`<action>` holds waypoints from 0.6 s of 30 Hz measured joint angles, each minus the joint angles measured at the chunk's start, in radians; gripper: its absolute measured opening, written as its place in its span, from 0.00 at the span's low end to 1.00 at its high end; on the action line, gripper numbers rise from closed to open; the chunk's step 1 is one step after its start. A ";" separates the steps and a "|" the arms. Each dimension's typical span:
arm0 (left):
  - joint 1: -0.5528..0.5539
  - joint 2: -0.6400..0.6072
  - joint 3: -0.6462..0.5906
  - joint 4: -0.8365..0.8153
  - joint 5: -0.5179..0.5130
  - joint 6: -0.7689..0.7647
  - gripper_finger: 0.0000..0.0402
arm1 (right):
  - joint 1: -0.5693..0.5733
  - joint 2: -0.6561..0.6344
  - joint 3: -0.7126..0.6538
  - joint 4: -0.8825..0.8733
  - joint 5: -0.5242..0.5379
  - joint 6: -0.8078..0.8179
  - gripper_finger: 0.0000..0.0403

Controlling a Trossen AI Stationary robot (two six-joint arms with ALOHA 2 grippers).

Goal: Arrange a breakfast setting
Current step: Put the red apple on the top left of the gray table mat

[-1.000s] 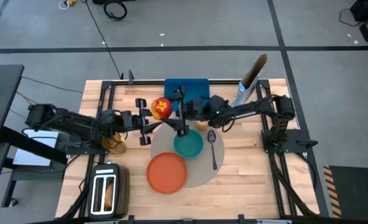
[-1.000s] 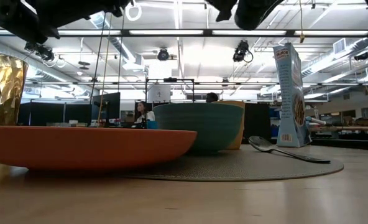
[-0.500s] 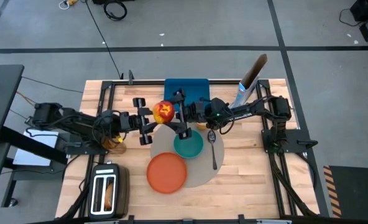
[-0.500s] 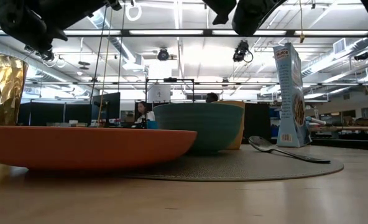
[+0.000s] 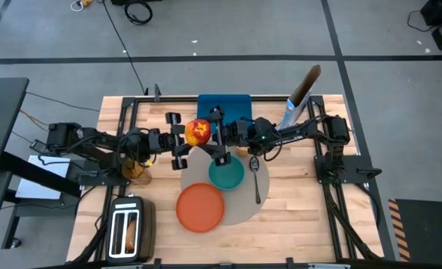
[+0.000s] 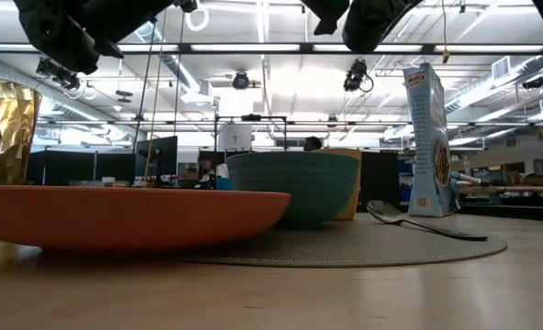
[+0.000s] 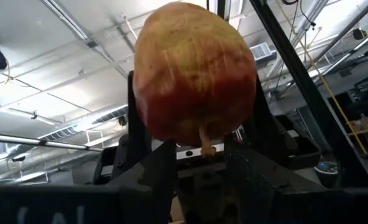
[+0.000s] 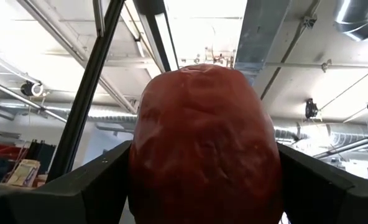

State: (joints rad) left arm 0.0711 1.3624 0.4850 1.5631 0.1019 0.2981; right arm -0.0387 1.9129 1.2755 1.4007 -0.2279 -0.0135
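Red apple (image 5: 198, 131) held aloft over the far edge of the grey mat (image 5: 240, 213), between the two arms — reads as a hand-over. Right pincer (image 5: 215, 137) clamped on the apple from the right. Left pincer (image 5: 177, 139) just beside it, fingers spread, apparently clear of the fruit. Both arms stretch level toward centre. Teal bowl (image 5: 226, 174), orange plate (image 5: 201, 207) and spoon (image 5: 256, 178) sit on the mat below.

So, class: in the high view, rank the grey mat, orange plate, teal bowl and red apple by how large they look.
1. Grey mat
2. Orange plate
3. Teal bowl
4. Red apple, held above the table and so nearer the camera, yet smallest.
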 joint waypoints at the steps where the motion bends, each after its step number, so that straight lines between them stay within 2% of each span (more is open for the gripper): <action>1: 0.000 0.000 0.000 0.001 0.000 0.000 0.35 | 0.000 0.000 0.000 -0.002 0.000 0.000 0.85; 14: 0.017 0.000 0.025 -0.047 -0.015 -0.053 0.35 | -0.001 -0.001 0.001 -0.031 0.025 -0.040 0.85; 18: 0.017 0.000 0.025 -0.043 0.002 -0.064 0.28 | -0.001 -0.001 0.001 -0.032 0.024 -0.043 0.85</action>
State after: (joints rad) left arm 0.0883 1.3624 0.5098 1.5204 0.1039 0.2337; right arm -0.0399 1.9118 1.2762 1.3691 -0.2035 -0.0562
